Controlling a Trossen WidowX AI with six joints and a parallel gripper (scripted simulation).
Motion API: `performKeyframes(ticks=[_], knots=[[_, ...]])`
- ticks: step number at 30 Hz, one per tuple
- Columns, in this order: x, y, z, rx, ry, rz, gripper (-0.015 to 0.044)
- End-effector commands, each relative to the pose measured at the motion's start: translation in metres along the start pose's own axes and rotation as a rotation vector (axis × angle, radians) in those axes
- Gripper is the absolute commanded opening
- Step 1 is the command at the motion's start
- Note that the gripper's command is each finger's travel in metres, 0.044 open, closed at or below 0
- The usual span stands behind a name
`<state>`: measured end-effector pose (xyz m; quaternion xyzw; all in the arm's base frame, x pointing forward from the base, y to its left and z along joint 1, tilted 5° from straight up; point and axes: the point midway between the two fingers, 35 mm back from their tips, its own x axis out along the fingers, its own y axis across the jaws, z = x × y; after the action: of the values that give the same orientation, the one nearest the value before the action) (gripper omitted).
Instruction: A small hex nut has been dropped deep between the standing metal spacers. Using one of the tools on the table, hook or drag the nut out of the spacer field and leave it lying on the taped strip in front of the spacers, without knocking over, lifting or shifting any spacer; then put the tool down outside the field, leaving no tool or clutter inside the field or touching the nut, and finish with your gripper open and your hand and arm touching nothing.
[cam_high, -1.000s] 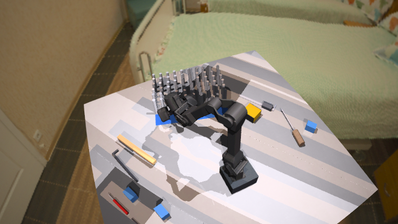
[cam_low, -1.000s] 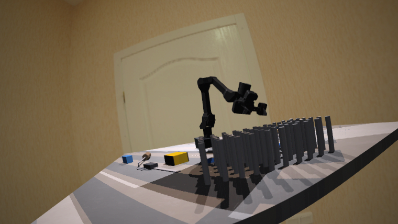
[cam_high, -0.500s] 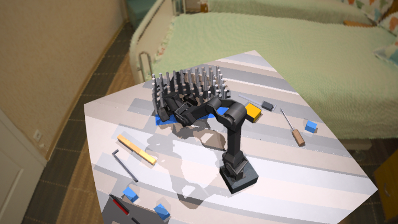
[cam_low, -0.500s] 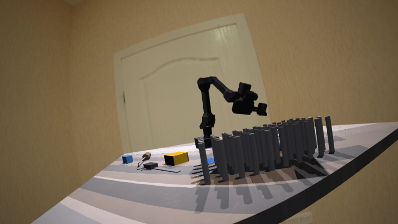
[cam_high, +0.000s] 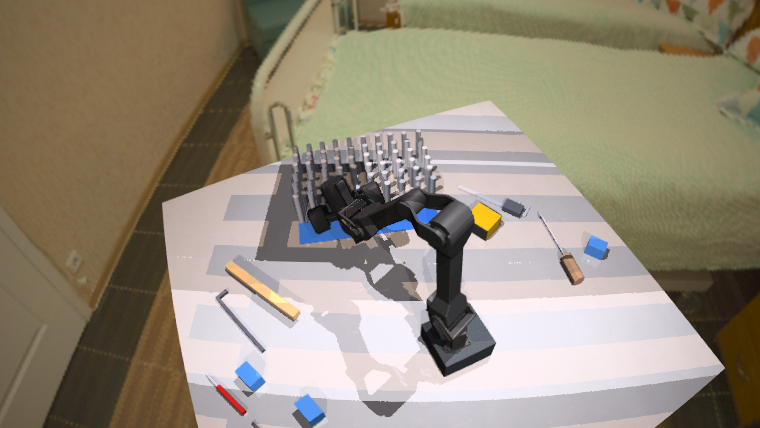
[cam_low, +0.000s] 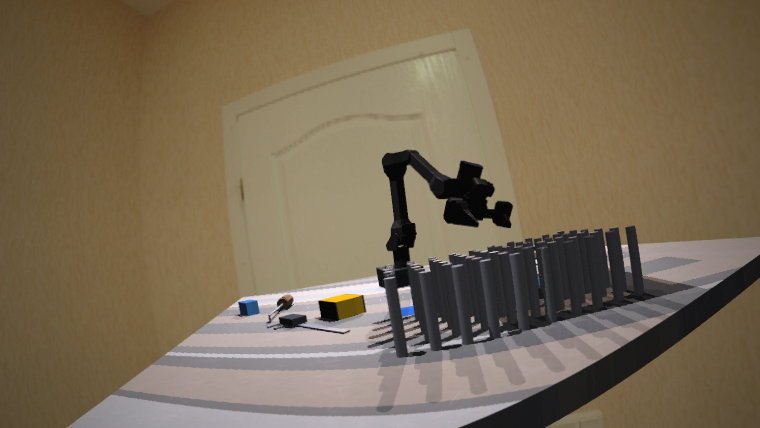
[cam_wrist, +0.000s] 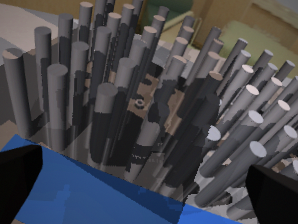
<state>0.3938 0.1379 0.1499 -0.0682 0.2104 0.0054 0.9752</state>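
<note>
Bright blue strip (cam_low: 407, 311) (cam_wrist: 65, 195), yellow block (cam_high: 485, 220) (cam_low: 343, 306), grey spacers (cam_high: 386, 190) (cam_low: 462, 305) (cam_wrist: 59, 107), grey-and-pale striped tabletop (cam_high: 537, 324) (cam_low: 255, 388).

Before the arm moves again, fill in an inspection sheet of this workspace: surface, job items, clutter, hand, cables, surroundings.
Surface: pale table top with grey bands and shadows.
Spacers: grey upright metal cylinders, standing in rows.
Nut: small hex nut deep among them, off the flat blue taped strip.
Tools: bent dark grey metal rod, lying free; wooden-handled metal hook tool, likewise.
Clutter: yellow rectangular block, right of the strip in the top view.
Hand: black hand, open, above the strip's edge.
Cables: nothing seen.
Surroundings: green-covered bed, cream panelled door.
</note>
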Motion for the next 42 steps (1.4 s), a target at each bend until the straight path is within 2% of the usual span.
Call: performKeyframes(ticks=[1,10,20,26,32,42], knots=[[0.016,-0.044,0.002,0.111,0.063,-0.052,0.0440],[0.037,-0.192,-0.010,0.507,0.242,-0.220,0.0440],[0.005,-0.344,-0.066,1.171,0.375,-0.436,0.0440],[-0.044,-0.422,-0.113,1.660,0.392,-0.581,0.0440],[-0.109,-0.480,-0.163,2.165,0.354,-0.716,0.0440],[-0.247,-0.532,-0.239,3.068,0.089,-0.813,0.0440]])
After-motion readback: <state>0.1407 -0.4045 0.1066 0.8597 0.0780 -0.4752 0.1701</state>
